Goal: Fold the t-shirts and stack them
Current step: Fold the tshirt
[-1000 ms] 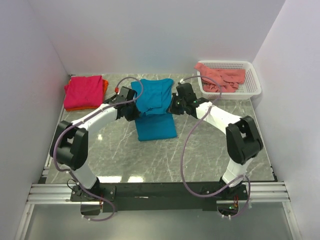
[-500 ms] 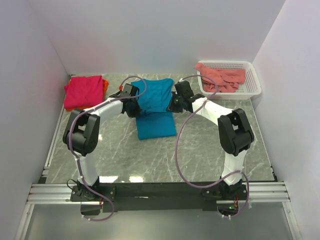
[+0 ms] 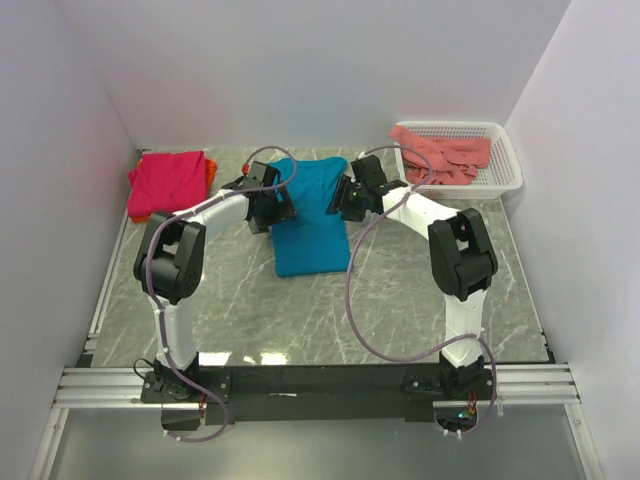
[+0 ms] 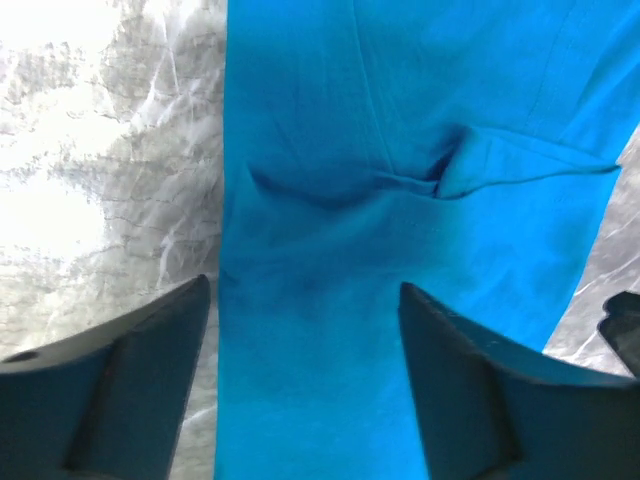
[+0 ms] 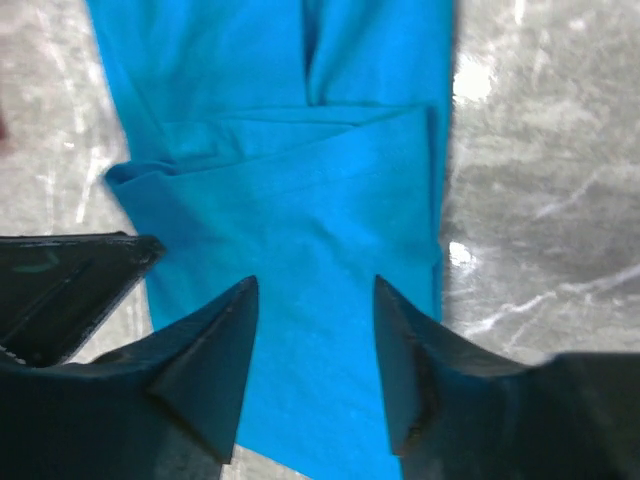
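Observation:
The teal-blue t-shirt (image 3: 311, 225) lies flat on the marble table as a long folded strip. It fills the left wrist view (image 4: 400, 110) and the right wrist view (image 5: 300, 170). My left gripper (image 3: 277, 207) hovers at its left edge, open (image 4: 305, 290), with cloth under the gap. My right gripper (image 3: 341, 202) hovers at its right edge, also open (image 5: 315, 285), and nothing is pinched in either. A folded magenta-pink t-shirt (image 3: 165, 183) rests on an orange t-shirt (image 3: 209, 170) at the back left. The salmon-pink t-shirt (image 3: 445, 150) lies crumpled in the basket.
A white mesh basket (image 3: 508, 182) stands at the back right corner. White walls close in the table on the left, back and right. Light purple cables loop from both arms over the table. Bare marble (image 3: 400, 290) shows in front of the teal shirt.
Both grippers went from shut to open and let go of the teal shirt. They carried its raised part toward the back, and it now lies flat as a strip about as long as before.

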`<control>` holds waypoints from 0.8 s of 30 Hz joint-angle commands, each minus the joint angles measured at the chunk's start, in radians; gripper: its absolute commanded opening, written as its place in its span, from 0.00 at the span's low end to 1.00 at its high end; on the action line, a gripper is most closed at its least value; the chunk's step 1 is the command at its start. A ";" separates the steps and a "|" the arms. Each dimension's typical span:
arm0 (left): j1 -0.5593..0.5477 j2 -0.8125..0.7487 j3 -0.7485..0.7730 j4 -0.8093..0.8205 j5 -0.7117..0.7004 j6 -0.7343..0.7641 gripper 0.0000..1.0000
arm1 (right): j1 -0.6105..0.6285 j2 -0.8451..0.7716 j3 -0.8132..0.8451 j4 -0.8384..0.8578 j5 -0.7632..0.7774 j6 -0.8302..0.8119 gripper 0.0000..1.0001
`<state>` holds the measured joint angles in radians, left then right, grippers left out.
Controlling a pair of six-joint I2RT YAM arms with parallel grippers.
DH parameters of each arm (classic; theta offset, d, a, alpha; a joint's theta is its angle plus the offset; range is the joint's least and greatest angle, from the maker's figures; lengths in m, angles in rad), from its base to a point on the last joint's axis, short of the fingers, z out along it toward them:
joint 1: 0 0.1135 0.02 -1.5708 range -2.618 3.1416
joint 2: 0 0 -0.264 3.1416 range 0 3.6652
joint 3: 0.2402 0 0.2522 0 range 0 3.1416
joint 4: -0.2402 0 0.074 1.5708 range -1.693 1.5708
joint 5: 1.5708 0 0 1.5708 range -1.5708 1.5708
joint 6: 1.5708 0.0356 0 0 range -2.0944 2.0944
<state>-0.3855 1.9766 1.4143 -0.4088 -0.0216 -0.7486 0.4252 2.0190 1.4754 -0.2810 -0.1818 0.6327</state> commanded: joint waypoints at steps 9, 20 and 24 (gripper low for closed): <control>-0.010 -0.314 -0.318 0.093 0.063 -0.027 0.99 | -0.008 -0.276 -0.315 0.097 -0.068 -0.039 0.61; -0.072 -0.460 -0.601 0.206 0.127 -0.103 0.93 | -0.008 -0.361 -0.578 0.190 -0.133 0.010 0.56; -0.072 -0.392 -0.589 0.220 0.115 -0.104 0.76 | -0.008 -0.335 -0.578 0.201 -0.136 0.027 0.49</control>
<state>-0.4580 1.5482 0.8074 -0.2527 0.0906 -0.8375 0.4225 1.6806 0.8917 -0.1413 -0.3042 0.6399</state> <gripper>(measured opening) 0.792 0.496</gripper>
